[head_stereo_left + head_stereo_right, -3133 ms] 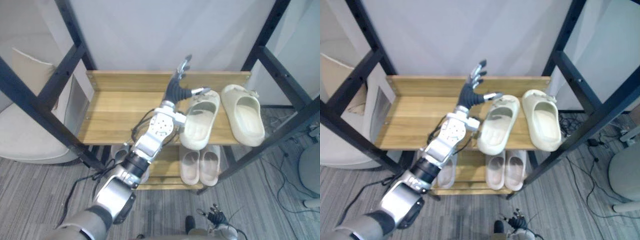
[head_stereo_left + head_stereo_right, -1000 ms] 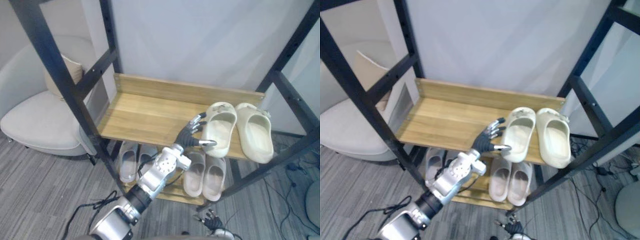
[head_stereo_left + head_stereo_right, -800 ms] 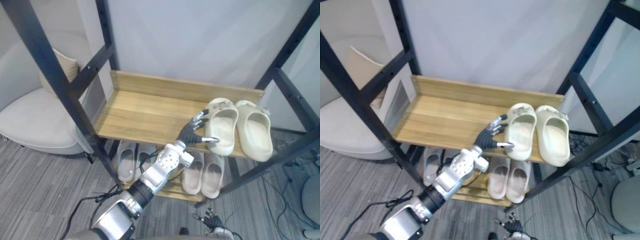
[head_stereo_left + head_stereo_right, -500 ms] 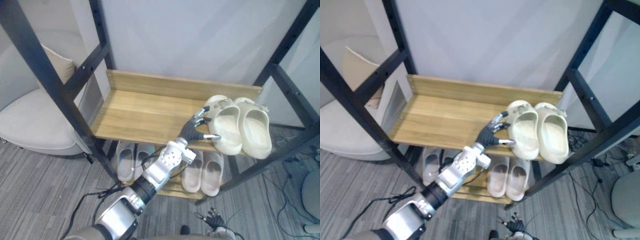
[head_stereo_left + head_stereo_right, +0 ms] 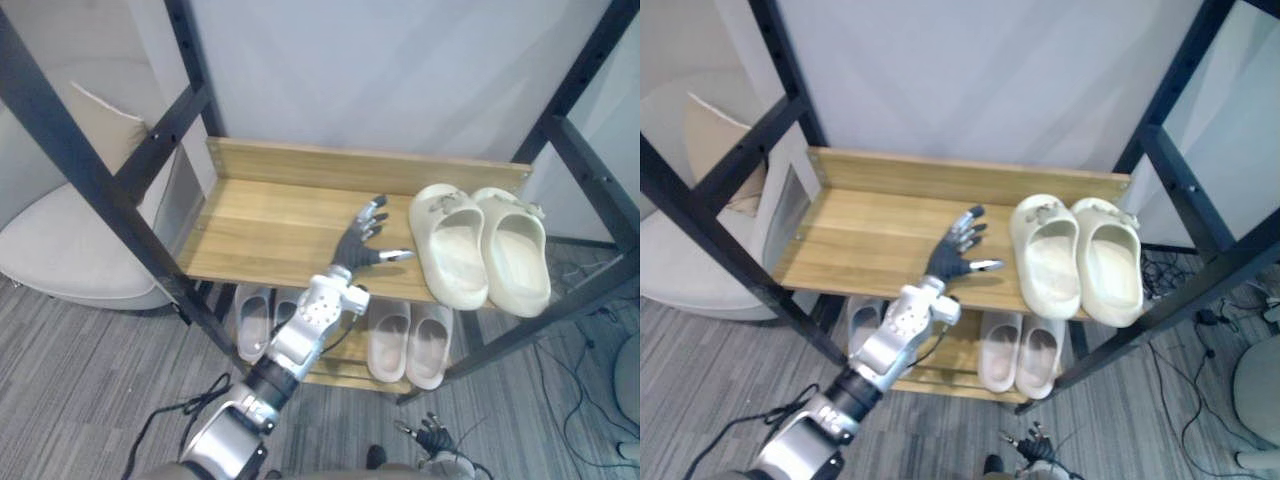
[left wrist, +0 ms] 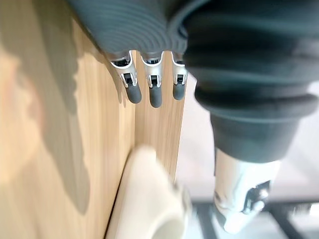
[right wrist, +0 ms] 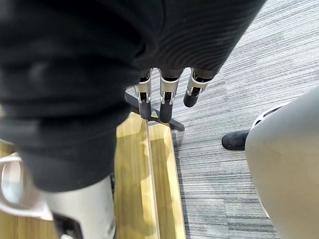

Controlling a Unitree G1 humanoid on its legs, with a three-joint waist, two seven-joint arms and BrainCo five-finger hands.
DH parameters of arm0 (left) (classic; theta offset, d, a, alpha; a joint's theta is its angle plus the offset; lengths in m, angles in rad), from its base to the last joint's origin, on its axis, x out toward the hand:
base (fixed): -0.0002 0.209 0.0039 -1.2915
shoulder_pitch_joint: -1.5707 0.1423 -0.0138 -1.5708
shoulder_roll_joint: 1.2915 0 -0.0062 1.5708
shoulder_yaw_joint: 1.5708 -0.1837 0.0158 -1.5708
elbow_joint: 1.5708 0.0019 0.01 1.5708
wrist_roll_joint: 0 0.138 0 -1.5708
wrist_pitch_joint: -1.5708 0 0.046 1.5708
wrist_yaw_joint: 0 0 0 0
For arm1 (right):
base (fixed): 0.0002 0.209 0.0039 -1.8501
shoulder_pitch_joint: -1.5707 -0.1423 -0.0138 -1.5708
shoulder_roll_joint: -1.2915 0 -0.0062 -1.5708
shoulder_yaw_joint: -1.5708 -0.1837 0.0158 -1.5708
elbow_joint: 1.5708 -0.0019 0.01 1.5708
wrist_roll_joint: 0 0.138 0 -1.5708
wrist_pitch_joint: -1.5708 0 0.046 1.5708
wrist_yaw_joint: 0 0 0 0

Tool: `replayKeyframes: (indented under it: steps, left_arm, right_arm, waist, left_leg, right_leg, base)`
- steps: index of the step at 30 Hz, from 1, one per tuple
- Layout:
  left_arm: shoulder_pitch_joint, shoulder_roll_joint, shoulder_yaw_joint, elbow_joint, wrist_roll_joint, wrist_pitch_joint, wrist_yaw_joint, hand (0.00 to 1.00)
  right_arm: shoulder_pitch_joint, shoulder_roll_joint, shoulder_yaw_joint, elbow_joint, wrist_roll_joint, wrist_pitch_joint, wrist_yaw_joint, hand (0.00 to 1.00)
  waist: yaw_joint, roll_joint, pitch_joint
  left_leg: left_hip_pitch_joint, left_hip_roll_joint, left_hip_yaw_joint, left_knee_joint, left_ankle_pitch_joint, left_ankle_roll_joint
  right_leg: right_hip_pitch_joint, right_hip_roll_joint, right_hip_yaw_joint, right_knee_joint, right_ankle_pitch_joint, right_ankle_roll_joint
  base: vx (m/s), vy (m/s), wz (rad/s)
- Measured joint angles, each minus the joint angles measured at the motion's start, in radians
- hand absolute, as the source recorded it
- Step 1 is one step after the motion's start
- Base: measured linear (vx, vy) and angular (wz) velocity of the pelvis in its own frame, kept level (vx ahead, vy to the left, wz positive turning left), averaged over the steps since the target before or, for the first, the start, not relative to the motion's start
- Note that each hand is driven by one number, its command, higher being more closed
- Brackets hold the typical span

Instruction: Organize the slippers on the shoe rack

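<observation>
Two cream slippers lie side by side at the right end of the top wooden shelf (image 5: 265, 215), toes toward the wall: the left slipper (image 5: 447, 245) and the right slipper (image 5: 515, 252). My left hand (image 5: 360, 246) rests open over the shelf just left of them, apart from the left slipper, thumb pointing at it. In the left wrist view its straight fingers (image 6: 148, 84) hover above the wood, with the cream slipper (image 6: 144, 201) past them. My right hand (image 5: 432, 438) hangs low by the floor, fingers (image 7: 167, 94) relaxed and holding nothing.
A pinkish pair (image 5: 407, 340) and a pale grey pair (image 5: 262, 318) sit on the lower shelf. Black frame bars (image 5: 95, 190) cross on both sides of the rack. A pale armchair (image 5: 60, 245) stands at the left. The left half of the top shelf is bare.
My left hand has drawn back to the left, off the left cream slipper, which now lies straight beside its mate. The camera has shifted a little.
</observation>
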Motion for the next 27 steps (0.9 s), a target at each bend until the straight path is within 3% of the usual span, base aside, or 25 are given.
replayKeyframes:
  steps: [7,15,22,27]
  left_arm:
    - [0.130,0.008,-0.048,-0.266,-0.096,-0.008,-0.069,0.00]
    - [0.357,0.107,-0.183,-0.424,-0.212,-0.008,-0.205,0.00]
    - [0.581,0.257,-0.183,-0.429,-0.219,-0.007,-0.290,0.00]
    - [0.699,0.300,-0.164,-0.252,-0.227,-0.006,-0.323,0.00]
  right_arm:
    - [0.027,-0.015,0.020,0.000,-0.001,0.000,0.018,0.00]
    - [0.036,-0.028,0.045,0.010,-0.002,0.000,0.024,0.00]
    - [0.044,-0.042,0.079,0.019,-0.016,-0.001,0.033,0.00]
    - [0.045,-0.043,0.084,0.019,-0.038,-0.001,0.043,0.00]
  waist:
    - [0.066,-0.003,-0.005]
    - [0.088,0.007,-0.034]
    - [0.118,0.007,-0.048]
    - [0.123,0.006,-0.059]
  left_leg:
    - [-0.044,-0.034,-0.067,0.061,0.000,0.000]
    - [-0.056,-0.031,-0.122,0.067,0.000,0.000]
    - [-0.049,-0.030,-0.141,0.067,0.000,0.000]
    - [-0.048,-0.031,-0.145,0.066,0.000,0.000]
  right_leg:
    - [0.026,-0.031,-0.064,0.015,-0.030,0.016]
    - [0.022,-0.035,-0.112,0.088,-0.081,0.013]
    - [0.032,-0.034,-0.132,0.097,-0.086,0.012]
    - [0.048,-0.031,-0.140,0.080,-0.080,0.011]
  base:
    - [-0.01,0.006,0.36]
    - [-0.02,-0.012,0.21]
    - [-0.01,-0.001,0.09]
    - [0.00,0.001,0.01]
